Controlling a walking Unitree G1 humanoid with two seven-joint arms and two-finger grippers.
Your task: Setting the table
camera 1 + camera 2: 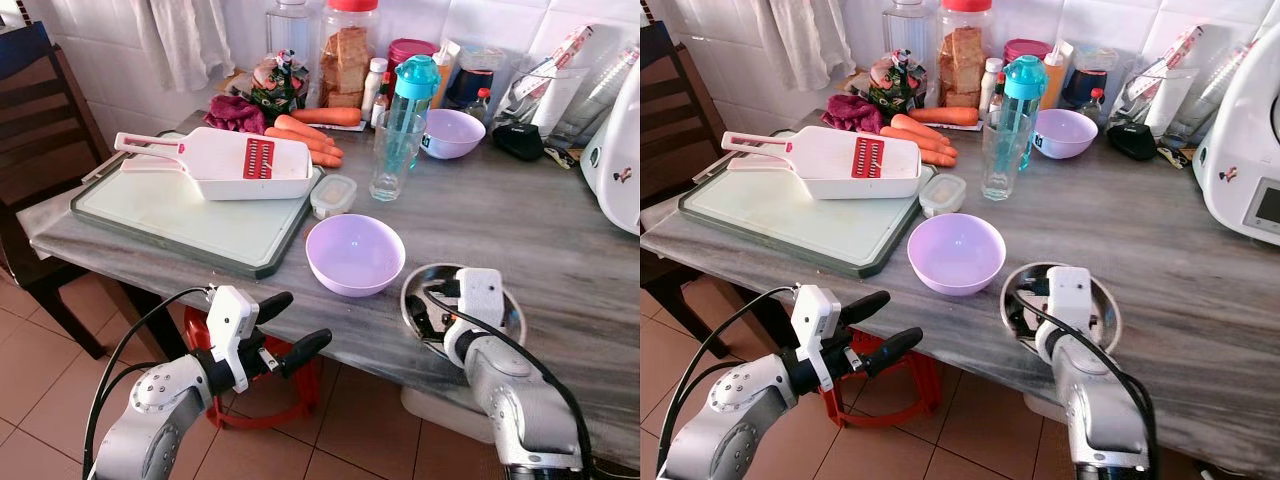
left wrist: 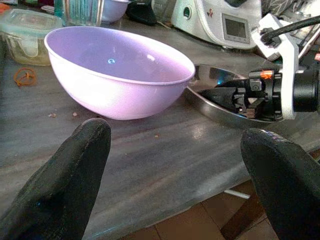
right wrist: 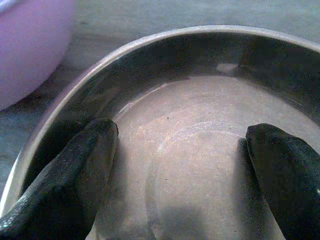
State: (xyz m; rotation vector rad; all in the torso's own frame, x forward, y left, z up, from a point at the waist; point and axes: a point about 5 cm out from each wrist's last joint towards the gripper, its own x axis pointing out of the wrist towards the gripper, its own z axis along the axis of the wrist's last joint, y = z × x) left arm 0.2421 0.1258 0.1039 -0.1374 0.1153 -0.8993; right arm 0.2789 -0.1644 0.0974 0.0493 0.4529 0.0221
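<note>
A lilac plastic bowl stands empty near the front edge of the grey marble table. Just right of it sits a shallow steel bowl. My right gripper reaches down into the steel bowl, open, both black fingertips resting inside against its wall and bottom. My left gripper hovers open in front of the table edge, below and left of the lilac bowl, with nothing between its fingers. From the left wrist, the steel bowl and the right gripper lie to the right of the lilac bowl.
A pale green cutting board carries a white mandoline slicer. Behind it lie carrots, a small lidded container, a tall glass, a second lilac bowl, jars and bottles. A white appliance stands at the right. A red stool sits under the table.
</note>
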